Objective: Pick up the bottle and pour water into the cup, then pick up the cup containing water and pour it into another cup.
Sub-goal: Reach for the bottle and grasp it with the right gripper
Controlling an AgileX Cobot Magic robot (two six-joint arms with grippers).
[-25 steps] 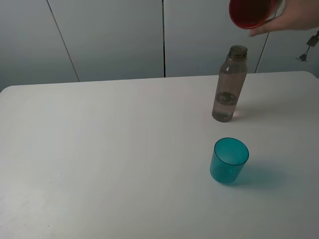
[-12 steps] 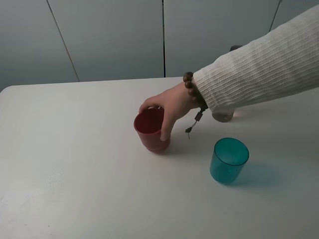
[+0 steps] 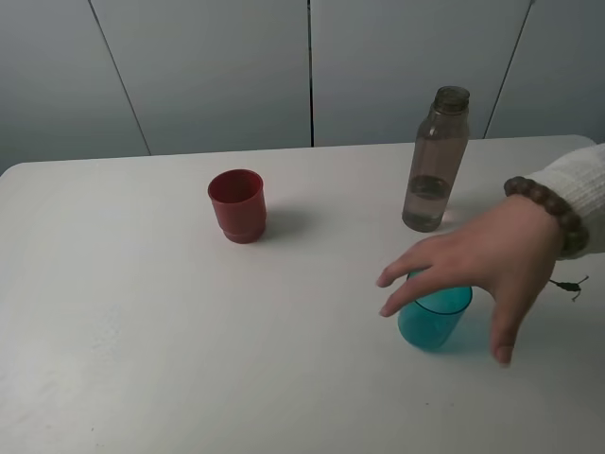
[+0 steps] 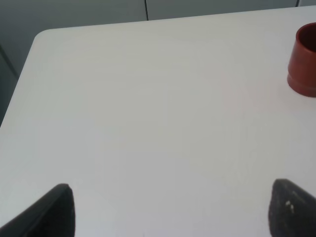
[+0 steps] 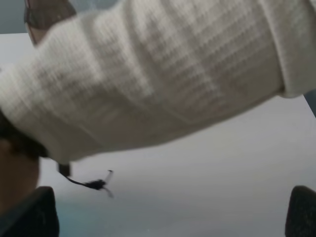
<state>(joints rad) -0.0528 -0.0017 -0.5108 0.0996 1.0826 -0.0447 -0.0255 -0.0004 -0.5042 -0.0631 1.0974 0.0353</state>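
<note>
From the high camera, the red cup (image 3: pixel 236 205) now stands alone on the far left part of the table (image 3: pixel 142 340); half a second ago a person's hand (image 3: pixel 492 260) was setting it down nearer the middle. That hand has since crossed to the right and spreads over the rim of the teal cup (image 3: pixel 431 323), near side, apparently about to shift it. The bottle (image 3: pixel 436 161) stands upright just beyond, at the far right, partly filled and untouched. So the scene is still being laid out, and no step of the pouring has begun.

In the left wrist view, the left gripper (image 4: pixel 173 215) shows only two dark tips set wide apart, holding nothing, over bare table, with the red cup ahead to one side.

In the right wrist view, a white ribbed sleeve (image 5: pixel 163 74) fills most of the upper half. The right gripper (image 5: pixel 165 217) looks wide open and empty, its tips at either edge. The brown shape beside the sleeve may be the bottle, though the blur leaves it unsure.
</note>
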